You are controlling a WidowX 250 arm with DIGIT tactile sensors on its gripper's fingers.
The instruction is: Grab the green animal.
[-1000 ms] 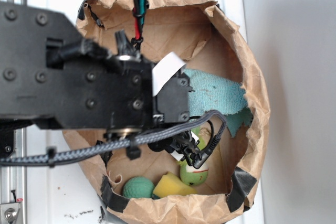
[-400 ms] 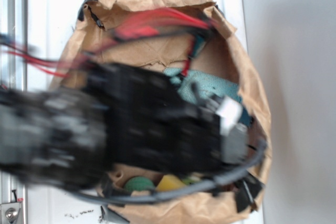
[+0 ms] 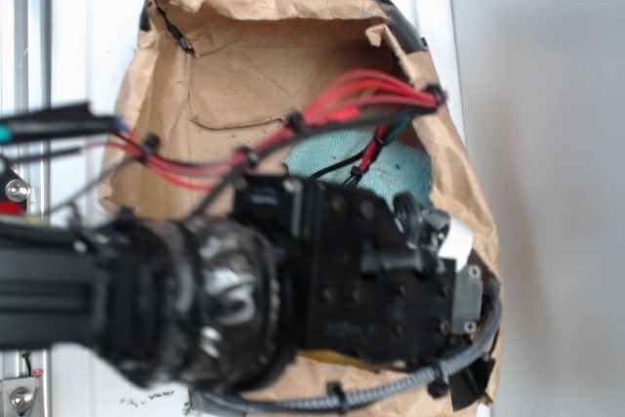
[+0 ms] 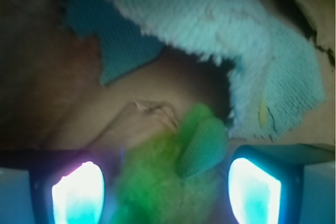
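The claw (image 4: 165, 190) stands wide open with nothing held, one glowing fingertip (image 4: 77, 190) on each side of the green animal (image 4: 173, 182), which lies between them at the bottom of the wrist view. The toy sits inside the paper bag (image 3: 293, 56), just in front of the blue towel (image 4: 231, 51) that fills the space beyond the claw. To do the step well, I judge the claw should drop straight down until the fingers bracket the fuzzy body, then close evenly, keeping clear of the towel edge so no cloth is pinched. The toy's long axis seems to run away from the claw toward the towel, its smoother green end pointing that way, the fuzzy tuft nearer; blur leaves this uncertain.
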